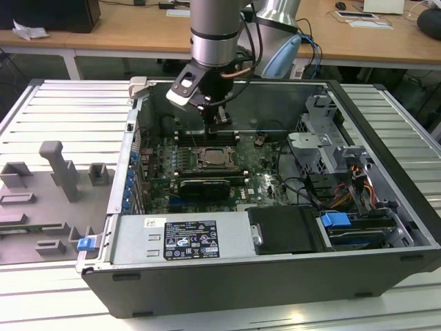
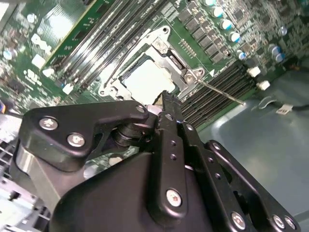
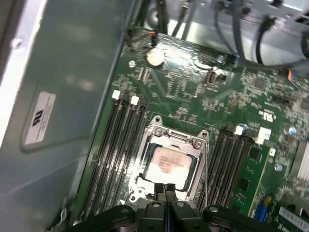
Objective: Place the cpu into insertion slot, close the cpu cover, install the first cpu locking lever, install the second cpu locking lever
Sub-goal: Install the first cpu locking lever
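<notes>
Grey fixture blocks (image 1: 58, 169) stand at the table's (image 1: 62, 110) left edge, right beside the open computer case (image 1: 207, 283). Inside the case, memory slots (image 3: 120, 145) run along both sides of the insertion slot (image 3: 153, 124). The cpu (image 3: 168, 162) lies in that slot, and the cpu cover (image 3: 199, 159) lies flat around it. The gripper (image 3: 166, 187) hangs over the slot's edge, its fingers pressed together on nothing. A thin locking lever (image 2: 219, 92) juts from the slot's corner across the memory slots. The drive cage (image 1: 320, 138) and cables (image 1: 358, 186) crowd the case's right side.
</notes>
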